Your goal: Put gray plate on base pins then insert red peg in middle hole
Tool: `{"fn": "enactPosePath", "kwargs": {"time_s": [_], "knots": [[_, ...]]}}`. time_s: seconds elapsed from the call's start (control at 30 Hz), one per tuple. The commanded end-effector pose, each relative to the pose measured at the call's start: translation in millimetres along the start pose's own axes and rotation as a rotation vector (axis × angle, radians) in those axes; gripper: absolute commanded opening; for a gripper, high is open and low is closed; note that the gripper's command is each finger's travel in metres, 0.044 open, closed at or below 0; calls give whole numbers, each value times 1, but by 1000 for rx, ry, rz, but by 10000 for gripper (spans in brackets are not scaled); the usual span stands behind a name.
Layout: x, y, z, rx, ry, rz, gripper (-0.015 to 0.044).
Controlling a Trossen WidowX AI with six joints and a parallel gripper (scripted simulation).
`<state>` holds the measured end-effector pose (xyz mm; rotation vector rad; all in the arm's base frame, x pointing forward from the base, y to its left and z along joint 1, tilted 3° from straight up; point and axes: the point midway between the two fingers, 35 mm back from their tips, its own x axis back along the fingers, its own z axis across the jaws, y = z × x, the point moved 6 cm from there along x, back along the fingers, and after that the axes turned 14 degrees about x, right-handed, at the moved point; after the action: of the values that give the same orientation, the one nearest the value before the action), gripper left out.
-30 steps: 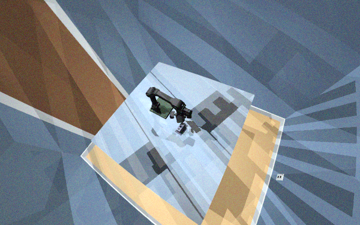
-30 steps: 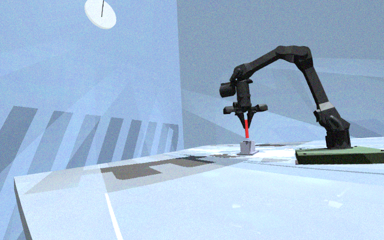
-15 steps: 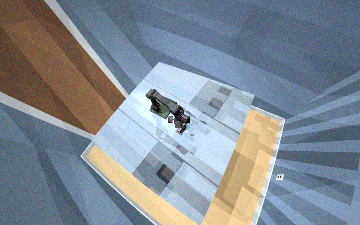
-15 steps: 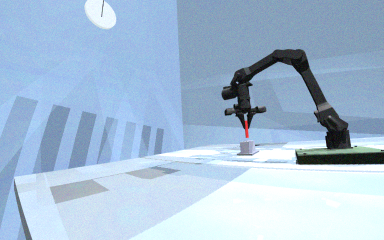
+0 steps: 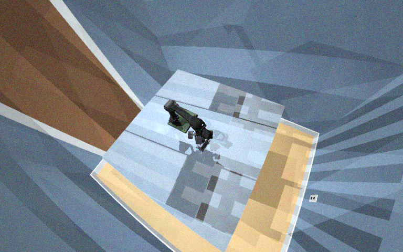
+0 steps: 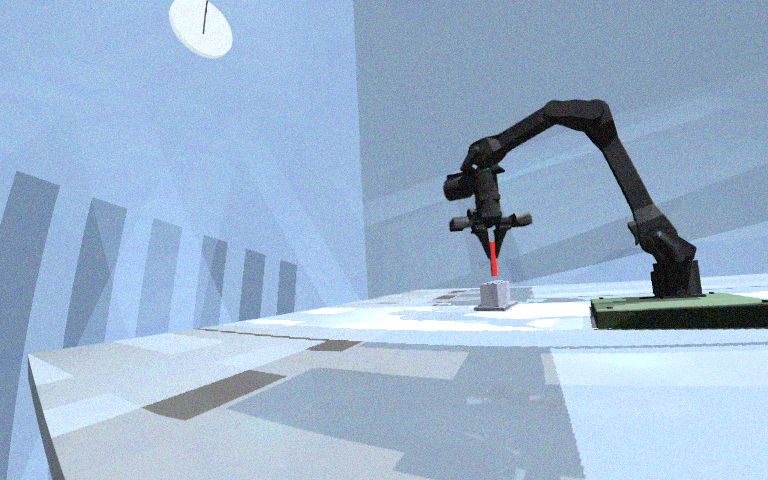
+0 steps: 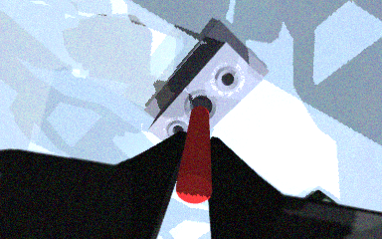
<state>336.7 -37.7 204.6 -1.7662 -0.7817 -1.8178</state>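
Pale table (image 5: 160, 124) (image 6: 668, 430)—base (gray) (image 5: 204, 145) (image 6: 494, 296) (image 7: 242, 95) atop.

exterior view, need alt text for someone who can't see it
A black robot arm reaches over a table, its gripper shut on an upright red peg just above a small gray block. The arm stands on a green base plate at the right; a white disc hangs at upper left.

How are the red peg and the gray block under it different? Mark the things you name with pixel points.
The peg (image 6: 493, 260) (image 7: 195, 154) is red; the block (image 6: 494, 295) (image 7: 239, 62) is gray.
The peg is thin and round; the block is wide and boxy.
The peg is held in the gripper (image 6: 492, 254) (image 7: 196, 141); the block sits on the table (image 5: 148, 118) (image 6: 651, 424).
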Motion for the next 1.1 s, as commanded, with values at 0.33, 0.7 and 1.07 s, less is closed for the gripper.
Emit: {"fn": "enactPosePath", "kwargs": {"time_s": [0.33,0.7,1.07], "knots": [[0,0,0,0,0,0,0],[-11,1,0,3,0,2,0],[-16,2,-1,-1,-2,2,0]]}}
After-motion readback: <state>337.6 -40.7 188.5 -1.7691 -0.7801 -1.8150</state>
